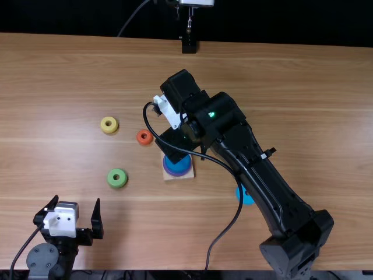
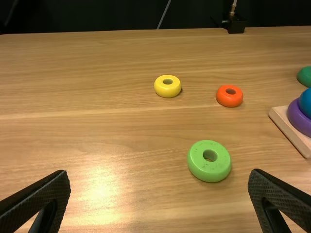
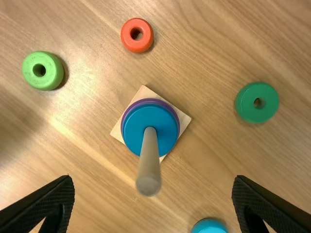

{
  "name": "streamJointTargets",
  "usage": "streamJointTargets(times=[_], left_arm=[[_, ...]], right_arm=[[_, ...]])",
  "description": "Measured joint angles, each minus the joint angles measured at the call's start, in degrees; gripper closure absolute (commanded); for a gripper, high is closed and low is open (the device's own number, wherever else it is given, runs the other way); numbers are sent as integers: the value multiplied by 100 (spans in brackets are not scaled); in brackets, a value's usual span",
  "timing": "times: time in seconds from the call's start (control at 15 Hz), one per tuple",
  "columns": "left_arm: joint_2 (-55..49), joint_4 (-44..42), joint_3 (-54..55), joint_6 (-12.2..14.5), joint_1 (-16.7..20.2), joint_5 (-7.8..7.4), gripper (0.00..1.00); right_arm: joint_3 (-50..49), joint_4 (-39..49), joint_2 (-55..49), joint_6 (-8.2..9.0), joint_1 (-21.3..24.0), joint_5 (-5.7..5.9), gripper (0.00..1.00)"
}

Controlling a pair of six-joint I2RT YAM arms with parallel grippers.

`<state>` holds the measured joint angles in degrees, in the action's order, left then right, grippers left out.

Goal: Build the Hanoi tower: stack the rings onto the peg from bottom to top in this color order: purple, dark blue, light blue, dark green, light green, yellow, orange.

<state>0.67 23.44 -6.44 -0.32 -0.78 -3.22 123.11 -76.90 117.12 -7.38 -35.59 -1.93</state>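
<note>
Low at the left of the top view, my left gripper [image 1: 76, 202] stands open; the left wrist view has this gripper [image 2: 159, 176] holding nothing. My right gripper [image 1: 176, 143] is over the wooden base [image 1: 185, 177], and in the right wrist view this gripper [image 3: 153, 181] is open above the upright peg [image 3: 149, 167]. The dark blue ring [image 3: 163, 127] lies on the purple ring [image 3: 179, 116] around the peg. Loose on the table are the light blue ring [image 3: 209, 226], dark green ring [image 3: 267, 102], light green ring [image 1: 117, 185], yellow ring [image 1: 114, 128] and orange ring [image 1: 144, 143].
My right arm [image 1: 265, 181] slants across the table [image 1: 303, 93] from the lower right, passing over part of the light blue ring [image 1: 249, 200]. Its cable [image 1: 238, 219] hangs in a loop beside it. A black stand [image 1: 189, 45] is at the table's far edge.
</note>
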Motion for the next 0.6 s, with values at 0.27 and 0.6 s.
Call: streamJointTargets(times=[0.27, 0.6], left_arm=[[0, 0, 0, 0, 0, 0, 0], [2, -2, 0, 0, 0, 0, 0]], right_arm=[[0, -2, 0, -2, 0, 4, 0], [0, 468, 0, 142, 4, 212, 0]])
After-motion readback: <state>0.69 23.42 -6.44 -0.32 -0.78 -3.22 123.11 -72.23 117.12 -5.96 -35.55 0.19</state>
